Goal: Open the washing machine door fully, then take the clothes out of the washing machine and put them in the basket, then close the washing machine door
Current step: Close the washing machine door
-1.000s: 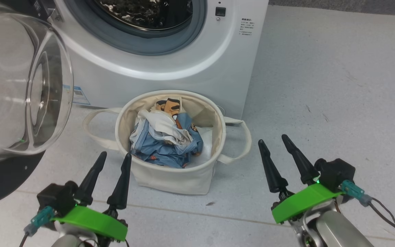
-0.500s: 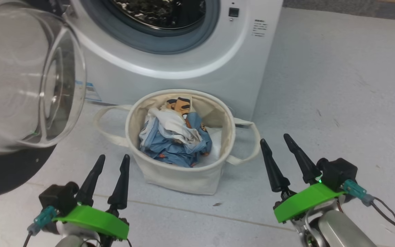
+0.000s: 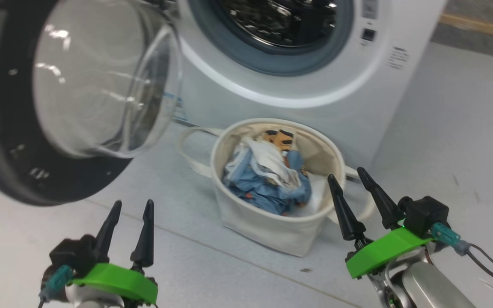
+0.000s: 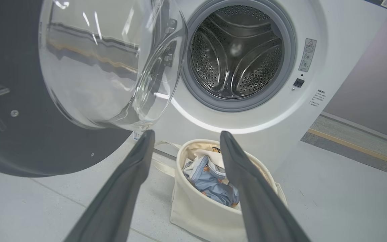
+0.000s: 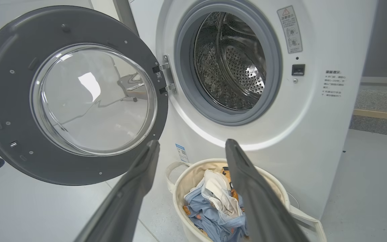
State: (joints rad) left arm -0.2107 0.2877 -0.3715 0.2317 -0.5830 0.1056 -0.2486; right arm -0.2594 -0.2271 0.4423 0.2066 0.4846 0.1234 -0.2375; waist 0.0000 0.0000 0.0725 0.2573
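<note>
**Blue-and-cream clothes [image 3: 268,179] in basket [image 3: 272,231], washing machine door [image 3: 75,94] wide open**

Both claws sit low in my head view, fingers pointing up, holding nothing.

On the left claw [image 3: 133,203] the fingers are apart with a narrow gap, over the floor [image 3: 443,149] under the door's black rim. From its wrist camera I look between the fingers at the basket and the door's glass bowl.

On the right claw [image 3: 344,172] the fingers are apart, just as wide. The tips overlap the basket's right rim in head view. The right wrist camera puts the basket beyond and below the fingers, so apart, not touching.

The door is swung out to the left of the washing machine [image 3: 298,98] on its hinge [image 5: 167,88], inner face and bulging glass toward me.

Porthole uncovered: grey gasket [image 5: 184,67], steel drum [image 4: 237,50] with perforated wall and ribs in both wrist views.

The basket stands upright on the floor, just in front of the machine, below the porthole and toward its right. It has one handle loop on each side.

The clothes are bunched inside it. Blue fabric with small orange prints lies low, with a white piece draped over the top. An orange-black print sits at the back edge nearest the machine. A patch of flat white sheet shows beside them on the basket's right.
</note>
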